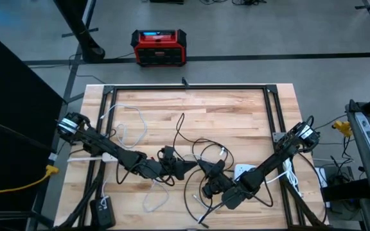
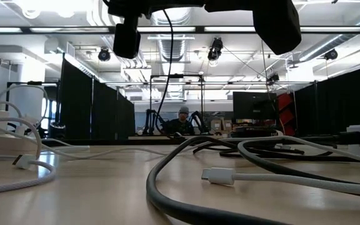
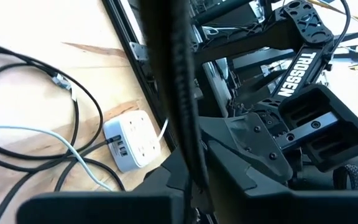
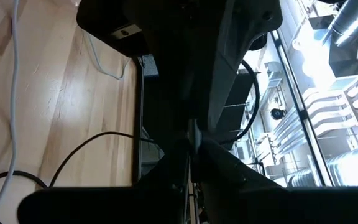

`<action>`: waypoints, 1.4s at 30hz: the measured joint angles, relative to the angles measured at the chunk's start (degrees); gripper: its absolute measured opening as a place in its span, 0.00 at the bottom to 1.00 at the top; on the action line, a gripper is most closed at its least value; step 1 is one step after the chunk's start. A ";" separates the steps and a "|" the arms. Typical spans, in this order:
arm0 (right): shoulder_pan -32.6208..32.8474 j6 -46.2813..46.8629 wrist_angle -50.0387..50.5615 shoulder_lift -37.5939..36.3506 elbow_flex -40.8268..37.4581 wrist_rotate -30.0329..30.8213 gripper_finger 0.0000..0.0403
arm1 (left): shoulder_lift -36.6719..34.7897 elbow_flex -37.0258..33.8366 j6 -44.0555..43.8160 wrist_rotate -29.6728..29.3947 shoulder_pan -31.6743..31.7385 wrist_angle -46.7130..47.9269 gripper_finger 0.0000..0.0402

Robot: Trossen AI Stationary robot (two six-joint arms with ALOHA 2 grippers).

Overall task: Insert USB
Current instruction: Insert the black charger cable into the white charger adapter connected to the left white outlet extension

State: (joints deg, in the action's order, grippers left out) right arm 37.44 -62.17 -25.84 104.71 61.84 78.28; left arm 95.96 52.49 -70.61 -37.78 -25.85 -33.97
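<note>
A smooth grey concrete floor [image 1: 249, 38] surrounds the light butcher-block wooden table [image 1: 236, 109], with a red-and-black boxy power unit [image 1: 159, 47] standing beyond its far edge. Tall black curtain partitions [image 2: 95, 103] line the room under bright white ceiling lights [image 2: 55, 7]; a seated person [image 2: 183, 122] shows far off.

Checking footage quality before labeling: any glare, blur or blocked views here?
Low view: ceiling lights blow out to white; the near grey cable and white USB plug are soft. Left wrist view: a blurred black cable crosses the middle; the white charger is readable. Right wrist view: mostly dark arm silhouette, bright ceiling behind. High view: evenly lit wooden table.
</note>
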 joint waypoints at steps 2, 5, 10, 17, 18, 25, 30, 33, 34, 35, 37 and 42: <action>0.01 0.00 -0.03 0.00 0.00 0.04 0.03 | 0.00 0.00 1.38 -0.09 0.00 -0.15 0.05; 0.01 0.02 -0.15 -0.02 -0.02 0.13 0.03 | 0.00 0.00 3.02 -0.10 0.00 -0.60 0.05; 0.02 0.15 -0.14 -0.02 -0.01 -0.07 0.03 | 0.00 0.00 4.51 0.55 0.02 -0.60 0.05; 0.39 -0.43 1.48 -0.04 -0.01 -1.21 0.05 | -0.12 0.00 7.99 2.80 0.02 -0.35 0.05; 0.43 -0.32 1.48 -0.09 -0.02 -1.96 0.07 | -0.30 -0.01 8.61 3.40 0.00 0.14 0.04; 0.71 6.11 1.50 -0.09 0.00 -4.15 0.40 | -4.81 0.00 10.61 7.52 0.04 10.90 0.04; 2.71 8.16 1.66 -0.09 0.00 -1.34 0.56 | -11.82 0.00 11.26 12.71 -0.01 24.45 0.04; 4.13 10.45 1.89 -0.09 0.00 0.92 0.60 | -17.03 0.00 10.24 14.90 -0.20 36.10 0.04; 4.60 11.50 1.99 -0.09 0.00 1.41 0.61 | -18.74 0.00 9.87 15.07 -0.28 40.13 0.04; 5.12 12.74 2.08 -0.09 0.00 1.68 0.61 | -20.55 0.00 9.63 15.98 -0.28 43.78 0.04; 5.92 16.04 2.93 -0.09 0.00 1.77 0.60 | -24.04 0.00 8.57 17.14 -0.35 51.13 0.04; 6.81 25.14 7.97 -0.09 -0.14 2.32 0.55 | -29.92 0.33 6.77 22.39 -0.45 68.40 0.04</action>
State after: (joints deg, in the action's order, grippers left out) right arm 44.25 -37.03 -17.87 104.62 61.70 80.60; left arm 66.04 52.82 -63.84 -15.38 -26.29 34.43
